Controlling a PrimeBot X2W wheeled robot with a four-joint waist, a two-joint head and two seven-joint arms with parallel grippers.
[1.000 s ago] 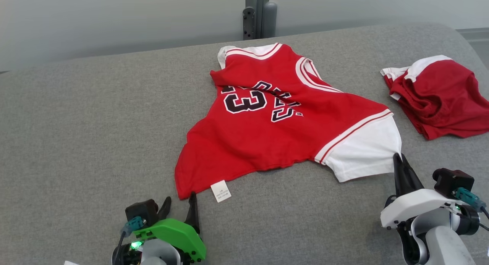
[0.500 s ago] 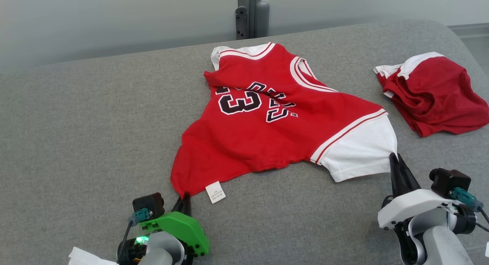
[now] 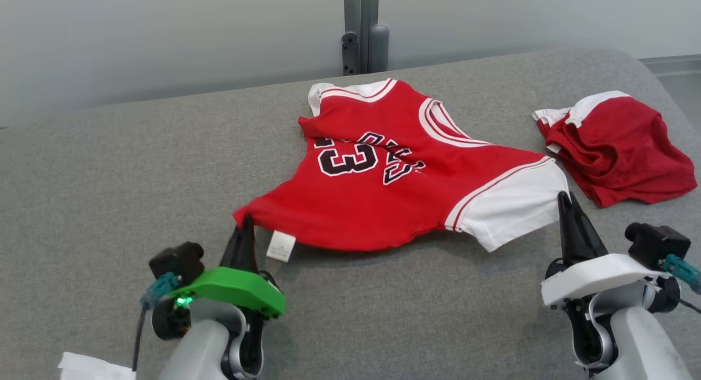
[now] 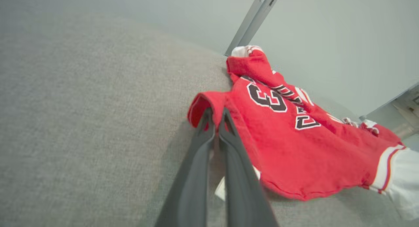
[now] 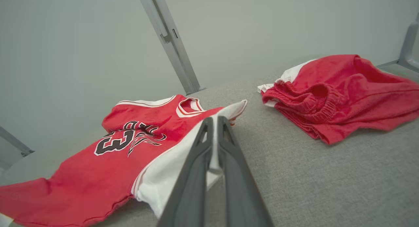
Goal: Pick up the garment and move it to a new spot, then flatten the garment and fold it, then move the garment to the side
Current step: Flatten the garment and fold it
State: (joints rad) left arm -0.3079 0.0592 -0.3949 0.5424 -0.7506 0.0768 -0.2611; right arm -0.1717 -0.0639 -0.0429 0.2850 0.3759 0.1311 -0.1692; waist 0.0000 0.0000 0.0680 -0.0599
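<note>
The garment [image 3: 383, 194] is a red jersey with white trim and black numerals, spread over the grey cushioned surface [image 3: 109, 166]. Its near edge hangs lifted off the surface between my two grippers. My left gripper [image 3: 245, 221] is shut on the jersey's red near-left corner, beside a white label [image 3: 280, 245]. In the left wrist view the closed fingers [image 4: 214, 114] pinch that red corner of the garment [image 4: 288, 145]. My right gripper [image 3: 564, 198] is shut on the white panel at the near-right corner. The right wrist view shows white cloth of the garment [image 5: 114, 161] caught between the closed gripper [image 5: 213, 120].
A second red and white garment [image 3: 619, 144] lies crumpled at the far right of the surface, also plain in the right wrist view as a bunched red heap [image 5: 340, 93]. A grey metal post [image 3: 361, 29] stands behind. Something white [image 3: 93, 366] lies at the lower left.
My left gripper has closed on the jersey's red corner and lifted it. The near hem has risen off the surface. The right gripper kept its grip. The camera has shifted.
</note>
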